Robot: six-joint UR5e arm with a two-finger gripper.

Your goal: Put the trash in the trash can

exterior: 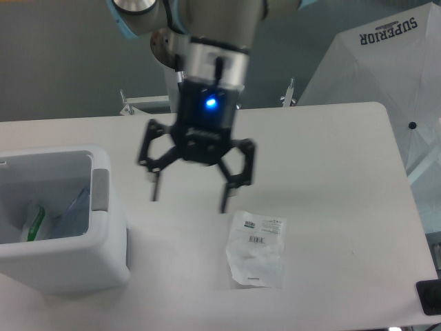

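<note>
The trash can (69, 265) is a white boxy bin with a grey handle patch, standing at the table's front left. Inside it lies a bluish clear plastic thing (72, 212) that looks like the bottle; its label is hidden. A green-and-white item (33, 224) lies beside it in the bin. My gripper (189, 201) hangs above the table just right of the bin. Its fingers are spread wide and hold nothing. It is slightly blurred.
A flat clear plastic bag with barcode stickers (256, 248) lies on the table to the right of and below the gripper. A white umbrella-like reflector (386, 62) stands at the back right. A small black object (428, 296) sits at the table's front right corner.
</note>
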